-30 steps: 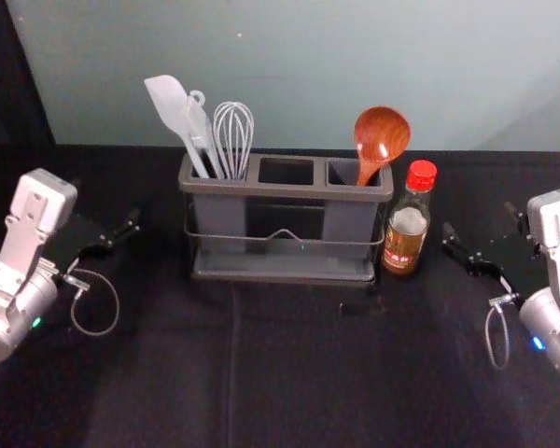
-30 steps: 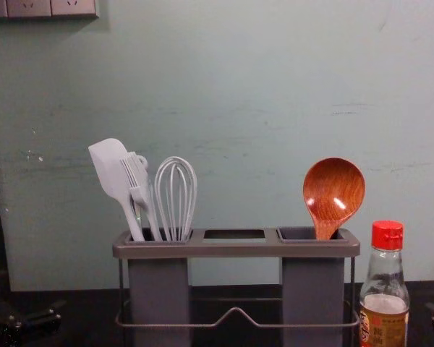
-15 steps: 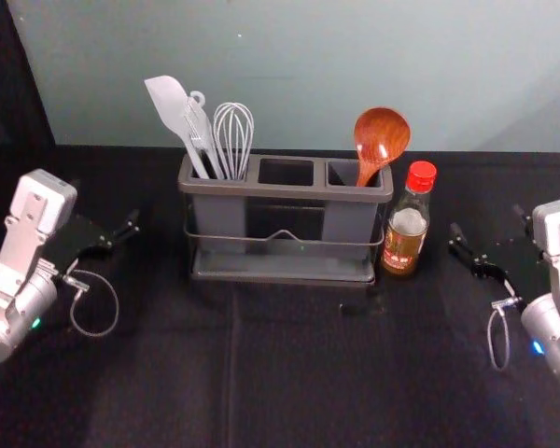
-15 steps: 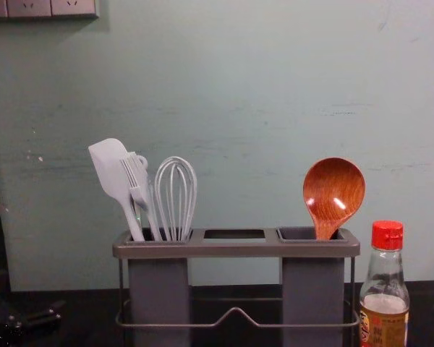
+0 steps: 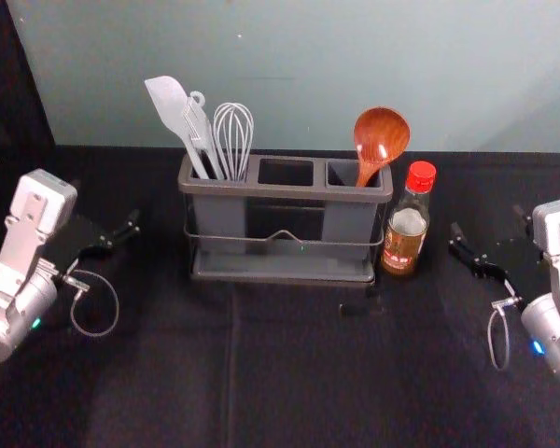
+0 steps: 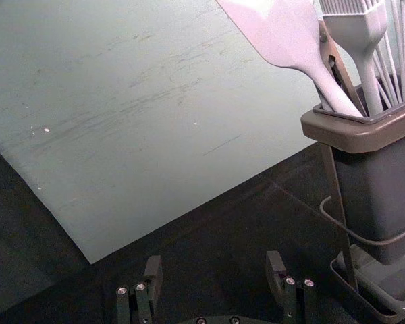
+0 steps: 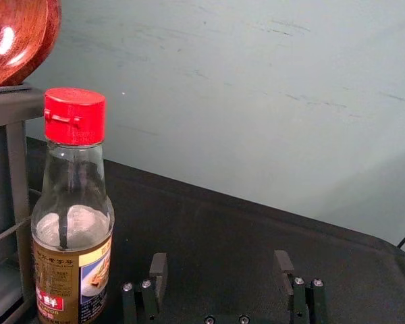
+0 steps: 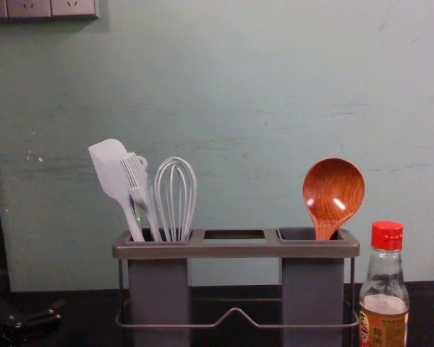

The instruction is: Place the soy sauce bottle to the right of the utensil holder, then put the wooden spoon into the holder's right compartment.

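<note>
The utensil holder (image 5: 280, 189) stands with the wooden spoon (image 5: 382, 138) upright in its right compartment, bowl up. Close against the holder's right side stands the soy sauce bottle (image 5: 407, 224), red-capped and upright; the chest view shows the bottle (image 8: 384, 289) there too. To the bottle's right is my right gripper (image 5: 490, 233), open and holding nothing; its fingers frame bare cloth in its wrist view, where the gripper (image 7: 221, 277) sits beside the bottle (image 7: 73, 202). My left gripper (image 5: 107, 229) rests idle left of the holder, open in the left wrist view (image 6: 212, 273).
A white spatula (image 5: 173, 107), a brush and a whisk (image 5: 233, 135) stand in the holder's left compartment. Black cloth (image 5: 289, 364) covers the table, and a pale wall (image 5: 289, 65) rises behind it.
My right gripper has drawn slightly away to the right from the bottle since a second ago. The left arm, bottle, spoon and holder have stayed put.
</note>
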Robot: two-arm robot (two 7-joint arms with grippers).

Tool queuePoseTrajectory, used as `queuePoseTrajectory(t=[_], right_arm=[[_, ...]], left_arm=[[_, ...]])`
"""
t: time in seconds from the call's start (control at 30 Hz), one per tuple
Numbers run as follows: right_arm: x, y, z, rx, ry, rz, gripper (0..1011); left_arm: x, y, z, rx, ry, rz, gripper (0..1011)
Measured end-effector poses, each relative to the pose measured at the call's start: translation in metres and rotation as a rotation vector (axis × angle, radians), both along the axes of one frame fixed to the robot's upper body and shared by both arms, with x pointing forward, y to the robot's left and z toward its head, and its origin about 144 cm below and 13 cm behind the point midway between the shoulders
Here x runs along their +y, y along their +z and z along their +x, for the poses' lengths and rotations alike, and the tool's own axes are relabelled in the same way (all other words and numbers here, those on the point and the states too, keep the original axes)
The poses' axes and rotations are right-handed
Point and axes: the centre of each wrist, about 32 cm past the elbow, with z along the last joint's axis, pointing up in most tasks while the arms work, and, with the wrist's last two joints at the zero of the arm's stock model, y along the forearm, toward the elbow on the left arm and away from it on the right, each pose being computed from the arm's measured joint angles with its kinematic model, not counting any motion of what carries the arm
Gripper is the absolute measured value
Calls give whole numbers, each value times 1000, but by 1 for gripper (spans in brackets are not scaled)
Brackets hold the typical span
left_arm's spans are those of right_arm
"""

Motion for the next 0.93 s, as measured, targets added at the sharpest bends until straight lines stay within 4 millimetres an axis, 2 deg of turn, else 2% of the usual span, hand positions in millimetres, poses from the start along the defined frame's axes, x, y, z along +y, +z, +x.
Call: queuePoseTrajectory(t=[0.93], right_arm=[[0, 0, 0, -3, 3, -1, 1000]], left_arm=[[0, 0, 0, 0, 0, 0, 1005]])
